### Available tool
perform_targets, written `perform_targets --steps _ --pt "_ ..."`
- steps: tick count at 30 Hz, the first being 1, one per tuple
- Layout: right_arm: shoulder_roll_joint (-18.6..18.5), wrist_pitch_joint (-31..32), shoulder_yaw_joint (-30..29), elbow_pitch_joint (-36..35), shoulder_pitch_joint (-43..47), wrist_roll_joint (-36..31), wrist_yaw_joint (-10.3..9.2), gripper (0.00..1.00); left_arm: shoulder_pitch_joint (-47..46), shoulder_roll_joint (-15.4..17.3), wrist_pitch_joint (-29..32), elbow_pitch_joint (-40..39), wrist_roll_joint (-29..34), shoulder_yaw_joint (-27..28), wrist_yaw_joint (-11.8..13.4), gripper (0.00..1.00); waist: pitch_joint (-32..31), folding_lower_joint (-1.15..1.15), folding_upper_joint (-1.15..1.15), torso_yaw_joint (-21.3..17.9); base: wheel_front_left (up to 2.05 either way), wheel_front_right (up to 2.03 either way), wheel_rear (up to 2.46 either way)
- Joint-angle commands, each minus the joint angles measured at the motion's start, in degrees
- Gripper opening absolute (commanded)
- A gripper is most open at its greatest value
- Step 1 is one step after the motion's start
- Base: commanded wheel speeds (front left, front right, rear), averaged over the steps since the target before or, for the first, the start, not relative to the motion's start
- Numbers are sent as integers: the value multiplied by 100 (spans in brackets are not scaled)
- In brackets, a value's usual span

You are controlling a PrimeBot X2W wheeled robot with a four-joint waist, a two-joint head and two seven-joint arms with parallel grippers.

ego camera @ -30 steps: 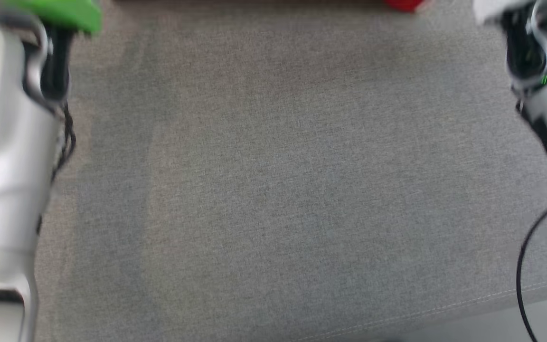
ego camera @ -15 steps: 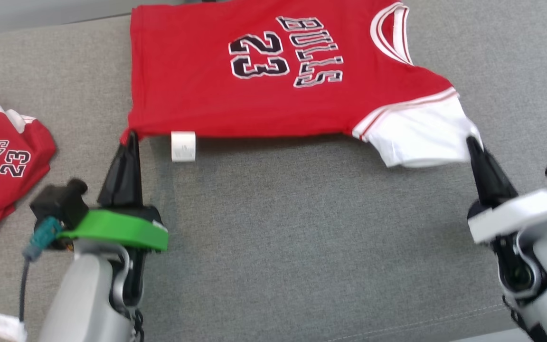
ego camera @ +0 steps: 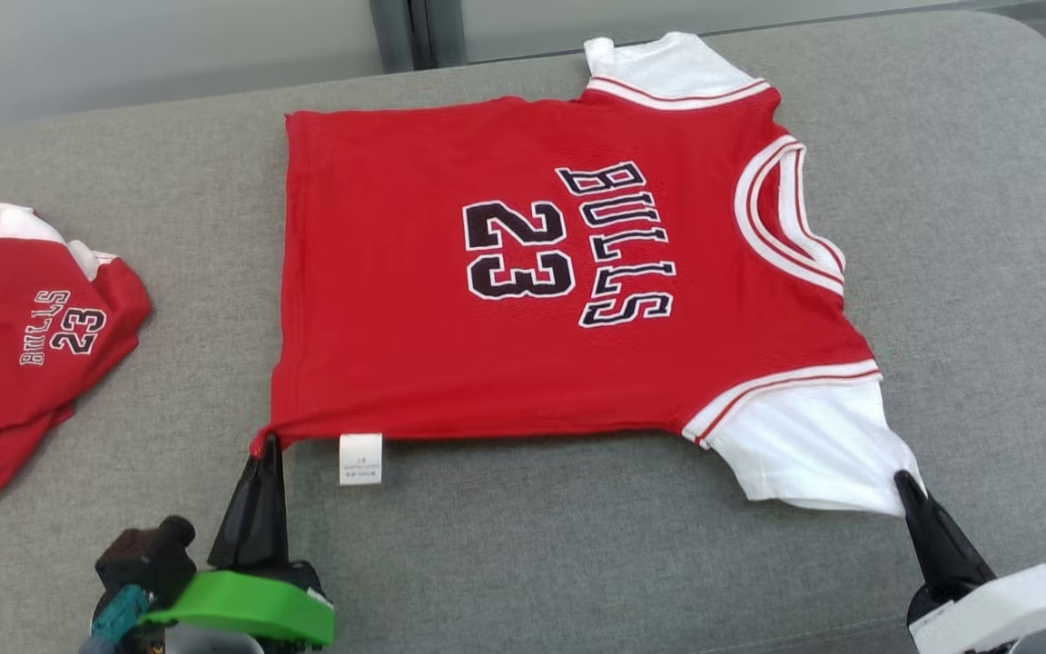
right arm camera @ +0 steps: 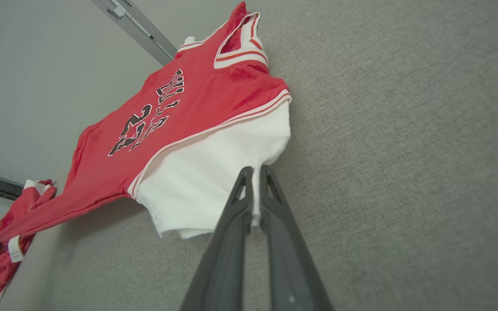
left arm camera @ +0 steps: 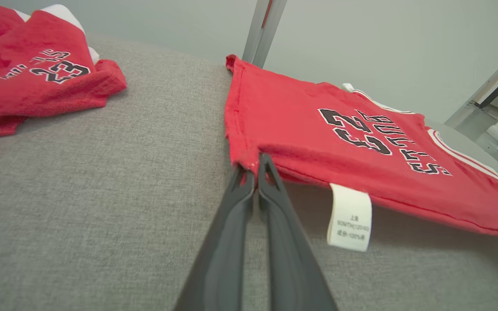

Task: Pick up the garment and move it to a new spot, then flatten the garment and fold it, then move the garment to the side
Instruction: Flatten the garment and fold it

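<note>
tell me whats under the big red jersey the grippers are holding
Grey sofa fabric. The left gripper and right gripper pinch the jersey by its near edge, slightly raised, showing bare fabric and shadow beneath. Anything under the rest is hidden by the cloth.

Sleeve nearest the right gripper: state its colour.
The sleeve is white, clearest in the right wrist view.

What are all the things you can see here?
jersey: one, red with white sleeves, spread out on the cushion.
label: one, white, hanging from the jersey's near edge.
second garment: one, red and white, crumpled at the far left.
cushion: one, grey, under everything.
left gripper: one, dark fingers, shut on the jersey's near hem corner.
right gripper: one, dark fingers, shut on the jersey's near white sleeve.
</note>
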Motion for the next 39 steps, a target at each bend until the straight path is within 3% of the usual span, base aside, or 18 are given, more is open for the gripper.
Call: perform_targets --steps 1,10,20,28,39 --pt "96 125 -121 -175 219 -125 0 0 182 11 -2 -5 43 65 -17 0 -56 0 0 28 0 0 0" --pt "868 907 -735 -1056 655 -634 0 0 349 -60 -2 75 296 66 -104 0 -121 0 0 125 0 0 0" --pt "829 1113 -913 -895 -468 -851 1 0 -130 -46 -2 248 527 -62 -166 0 -8 0 0 167 0 0 0" --pt "429 1104 -626 99 -1949 -983 1 0 -858 124 -2 562 659 -326 -205 0 195 0 0 241 0 0 0" --pt "127 858 -60 2353 -4011 -910 0 0 -2148 312 0 1457 663 -741 -218 0 566 0 0 371 0 0 0"
